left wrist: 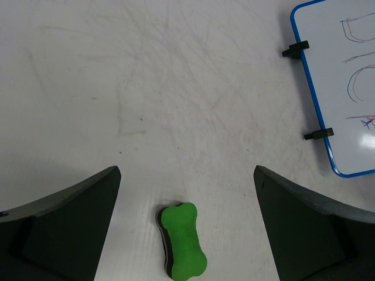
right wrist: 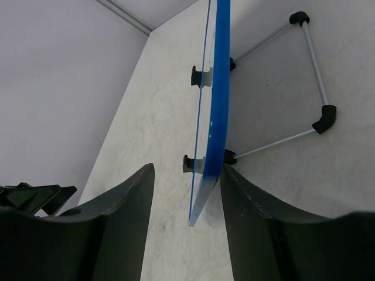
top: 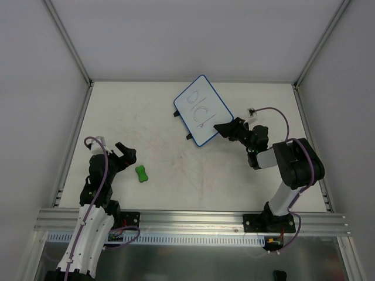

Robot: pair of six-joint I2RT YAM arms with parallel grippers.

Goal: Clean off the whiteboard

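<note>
The whiteboard (top: 202, 109) with a blue rim and marker lines stands tilted at the back middle of the table. My right gripper (top: 221, 127) is open at its near right corner. In the right wrist view the board's edge (right wrist: 214, 88) runs between the fingers of the right gripper (right wrist: 187, 170), close against the right finger, with a gap to the left finger. The green bone-shaped eraser (top: 141, 174) lies on the table at the front left. My left gripper (top: 126, 153) is open just beside and above it; in the left wrist view the eraser (left wrist: 184, 240) lies between the spread fingers of the left gripper (left wrist: 187, 175).
A wire stand (right wrist: 316, 76) props the board from behind. Two black tabs (left wrist: 295, 50) sit on the board's left edge (left wrist: 345, 88). White walls enclose the table on three sides. A metal rail (top: 187, 219) runs along the front.
</note>
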